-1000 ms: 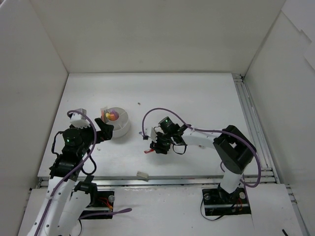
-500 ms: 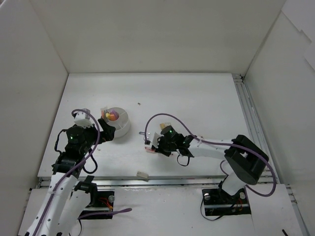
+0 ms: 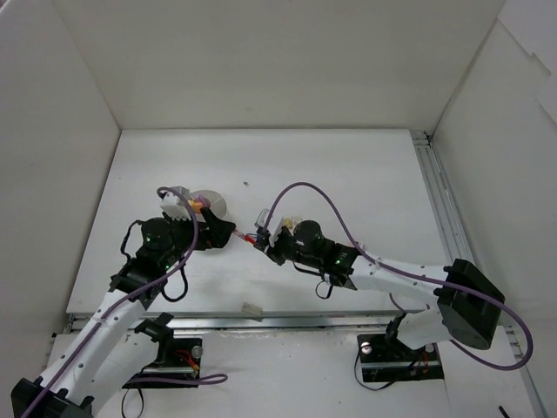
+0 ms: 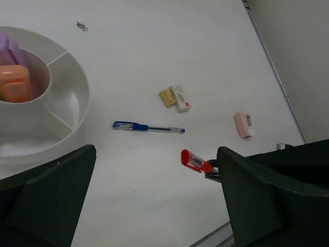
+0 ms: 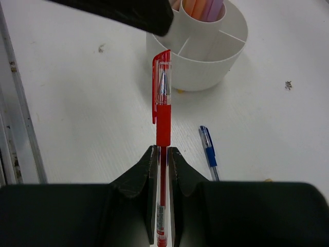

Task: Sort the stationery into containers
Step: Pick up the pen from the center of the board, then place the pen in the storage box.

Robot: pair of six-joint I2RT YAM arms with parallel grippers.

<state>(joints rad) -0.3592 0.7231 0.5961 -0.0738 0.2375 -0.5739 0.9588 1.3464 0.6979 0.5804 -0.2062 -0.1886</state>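
Observation:
My right gripper (image 3: 261,239) (image 5: 162,150) is shut on a red pen (image 5: 163,105) and holds it above the table, cap toward the white divided cup (image 5: 205,67). The red pen also shows in the left wrist view (image 4: 195,161). My left gripper (image 3: 223,233) (image 4: 156,170) is open and empty, just right of the cup (image 3: 215,204) (image 4: 77,98). The cup's middle well holds an orange marker (image 4: 13,82) and others. A blue pen (image 4: 149,127) (image 5: 208,149) lies on the table right of the cup. Two small eraser blocks (image 4: 176,98) lie beyond it.
A pink item (image 4: 242,125) lies on the table farther right. A cream eraser (image 3: 252,309) lies at the table's front edge by the rail. White walls enclose the table on three sides. A metal rail (image 3: 444,218) runs along the right.
My right gripper has lifted the red pen off the table and carried it left toward the cup. My left arm has swung right, from the cup's left side to its right side.

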